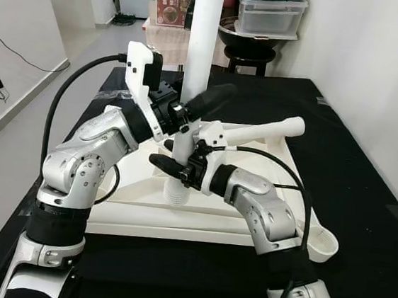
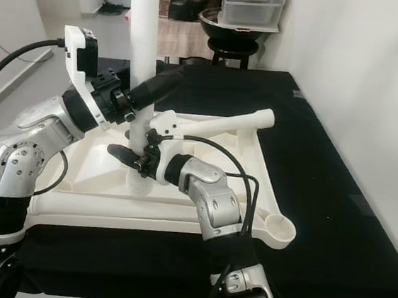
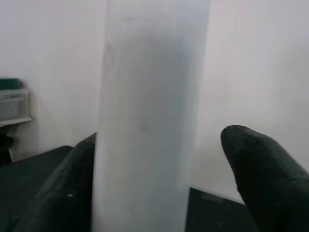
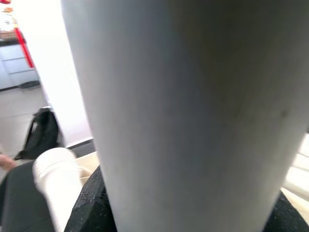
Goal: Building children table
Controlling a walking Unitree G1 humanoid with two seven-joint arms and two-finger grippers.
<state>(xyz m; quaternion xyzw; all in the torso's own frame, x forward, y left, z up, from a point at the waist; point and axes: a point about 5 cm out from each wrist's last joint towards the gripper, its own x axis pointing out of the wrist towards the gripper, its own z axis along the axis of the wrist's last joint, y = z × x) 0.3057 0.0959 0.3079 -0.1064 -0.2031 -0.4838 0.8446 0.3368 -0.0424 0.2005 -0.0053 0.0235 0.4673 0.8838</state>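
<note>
With only the right gripper (image 1: 171,166) clenched on the upright leg (image 1: 198,56) — its threaded end in the air over the middle of the tabletop (image 1: 139,178) — the leg should be kept vertical and turned gently.

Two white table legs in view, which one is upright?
The table leg held by the right gripper is upright in the air above the upturned tabletop. The other leg lies on its side across the tabletop.

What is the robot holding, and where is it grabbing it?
Only the right hand holds the upright white table leg: the left hand is open around the shaft, the right hand lower, just above its threaded bottom end.
</note>
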